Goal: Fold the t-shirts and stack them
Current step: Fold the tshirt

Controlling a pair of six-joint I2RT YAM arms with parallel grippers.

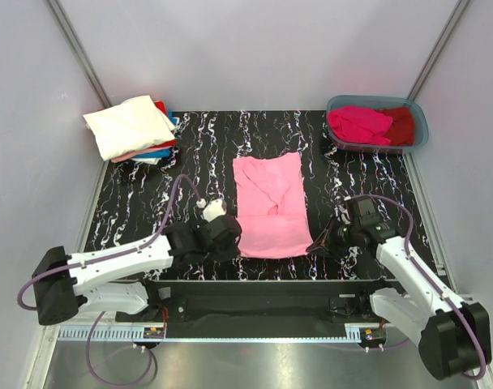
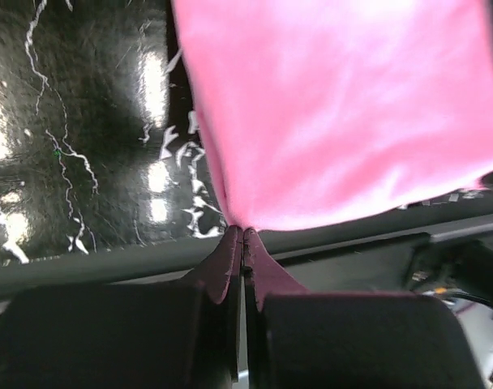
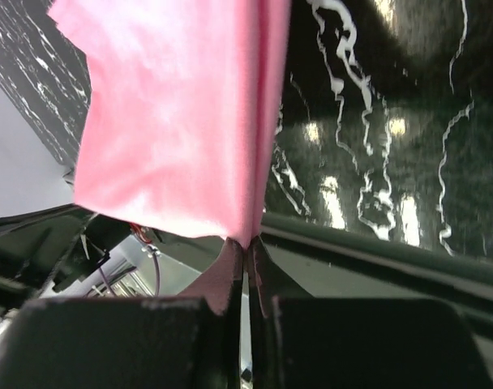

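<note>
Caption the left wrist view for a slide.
Left gripper shut on a corner of the pink tee, black table beyond.

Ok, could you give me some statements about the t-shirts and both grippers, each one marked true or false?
1. The left gripper is shut on a near corner of the light pink t-shirt. True.
2. The right gripper is open, away from the cloth. False: it is shut on the shirt's other near corner.
3. The cream-white t-shirt tops the pile at the far left. True.
4. The tub is empty. False: it holds a magenta t-shirt and a dark red t-shirt.
</note>
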